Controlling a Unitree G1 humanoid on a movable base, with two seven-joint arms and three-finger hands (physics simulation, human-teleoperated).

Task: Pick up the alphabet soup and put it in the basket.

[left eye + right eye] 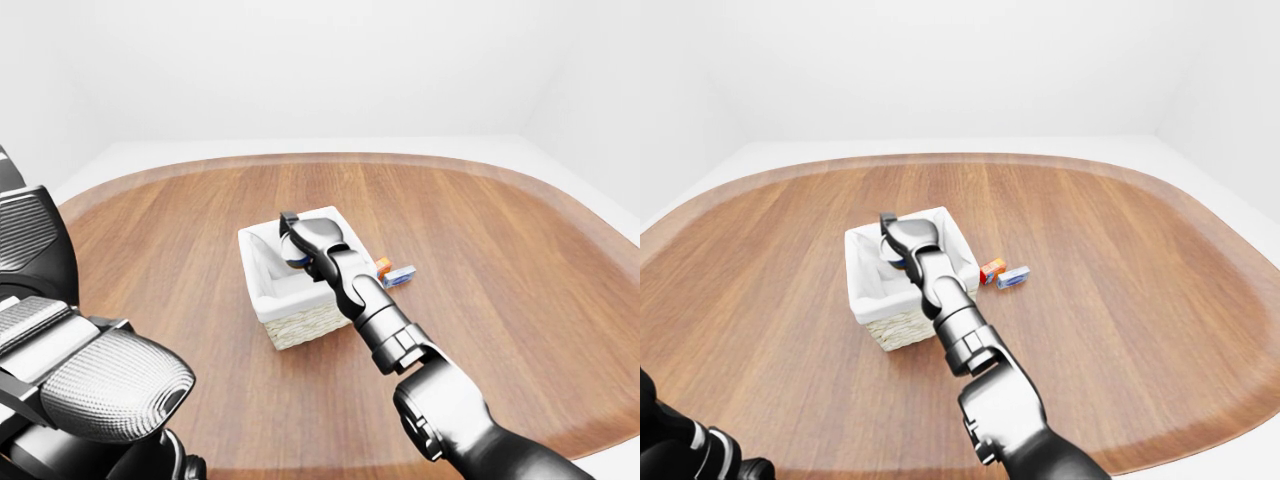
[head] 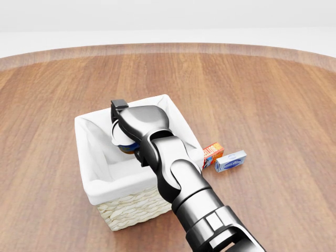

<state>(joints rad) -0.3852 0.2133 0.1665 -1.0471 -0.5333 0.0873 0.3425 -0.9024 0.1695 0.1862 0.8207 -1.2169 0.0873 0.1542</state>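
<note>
The alphabet soup can [image 2: 126,145] shows only as a blue and orange patch with a pale rim under my right hand [image 2: 127,132]. The hand reaches in from the bottom right, its fingers curl round the can, and it holds it inside the opening of the basket [image 2: 84,157]. The basket is square wicker with a white cloth lining and stands on the wooden table. It also shows in the left-eye view [image 1: 258,300]. My left arm [image 1: 100,385] fills the bottom left of the left-eye view, with the hand's fingers in sight.
A small orange-red box [image 2: 212,153] and a blue and white box [image 2: 230,161] lie on the table just right of the basket. The rounded wooden table [image 1: 1120,230] spreads wide around them, with its edge and pale floor beyond.
</note>
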